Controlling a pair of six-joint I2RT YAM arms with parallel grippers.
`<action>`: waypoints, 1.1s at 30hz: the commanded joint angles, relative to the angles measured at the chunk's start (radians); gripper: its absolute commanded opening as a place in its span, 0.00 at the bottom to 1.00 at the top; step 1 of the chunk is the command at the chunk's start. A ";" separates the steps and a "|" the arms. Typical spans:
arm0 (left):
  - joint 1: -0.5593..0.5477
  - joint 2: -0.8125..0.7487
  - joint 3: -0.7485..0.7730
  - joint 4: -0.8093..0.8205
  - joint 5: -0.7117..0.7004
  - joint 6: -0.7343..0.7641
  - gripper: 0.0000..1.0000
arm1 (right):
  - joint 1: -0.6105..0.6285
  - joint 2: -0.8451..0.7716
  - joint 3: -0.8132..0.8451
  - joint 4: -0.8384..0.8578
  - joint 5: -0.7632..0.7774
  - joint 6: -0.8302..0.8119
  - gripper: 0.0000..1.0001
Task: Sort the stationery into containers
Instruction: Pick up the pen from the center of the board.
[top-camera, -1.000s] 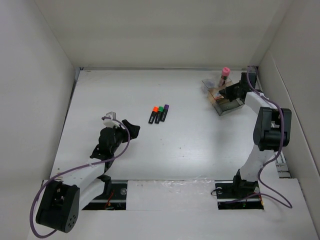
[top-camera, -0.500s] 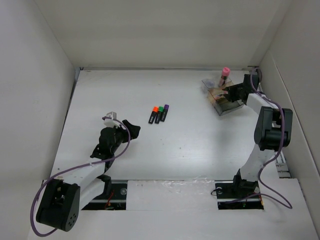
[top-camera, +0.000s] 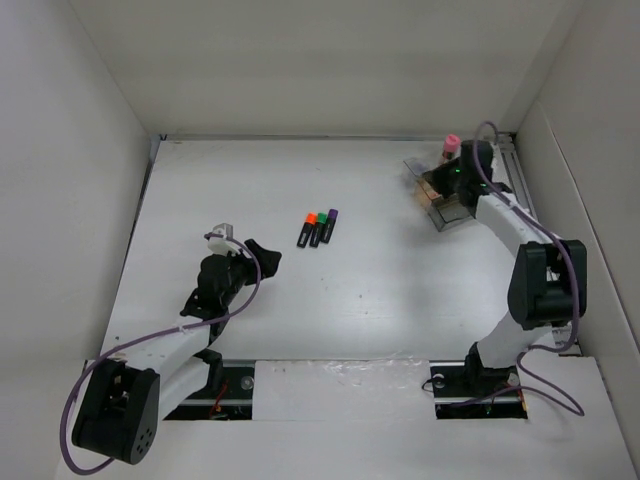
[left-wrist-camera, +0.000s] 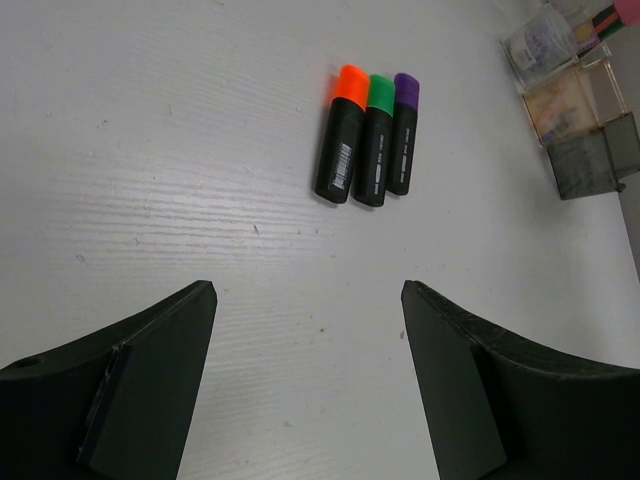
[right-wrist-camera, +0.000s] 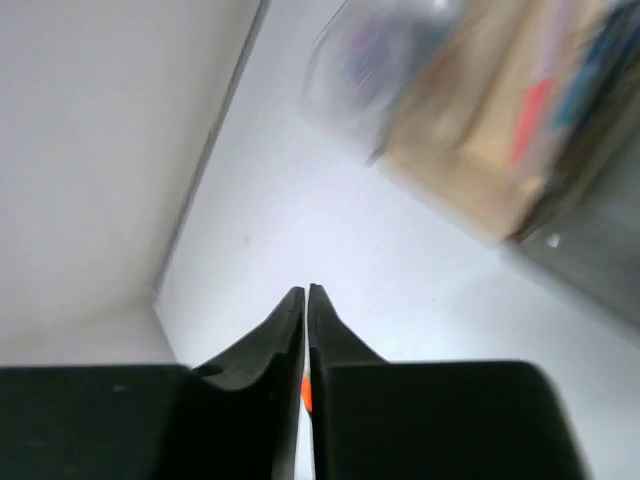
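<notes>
Our left end effector (left-wrist-camera: 308, 295), released, faces three highlighters (left-wrist-camera: 368, 140) lengthwise ahead; right end effector (right-wrist-camera: 306, 292), clenched, sits farther.

Clear plastic box (top-camera: 452, 212) — matt white table (top-camera: 400, 280)

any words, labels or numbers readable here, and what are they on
Nothing legible in any view.
Orange-capped black highlighter: white barcode label, too small to read.
Green-capped black highlighter, purple-capped black highlighter: pale print along barrels, too small to read.
Clear brownish plastic box: blurred, no text readable.
</notes>
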 joint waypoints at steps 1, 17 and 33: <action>-0.003 -0.025 0.028 0.051 0.016 0.006 0.72 | 0.208 -0.013 0.024 0.027 0.085 -0.108 0.04; -0.003 -0.039 0.019 0.028 -0.004 -0.004 0.72 | 0.631 0.384 0.408 -0.275 0.453 -0.289 0.47; -0.003 -0.020 0.019 0.037 -0.004 -0.004 0.72 | 0.668 0.531 0.520 -0.369 0.433 -0.347 0.48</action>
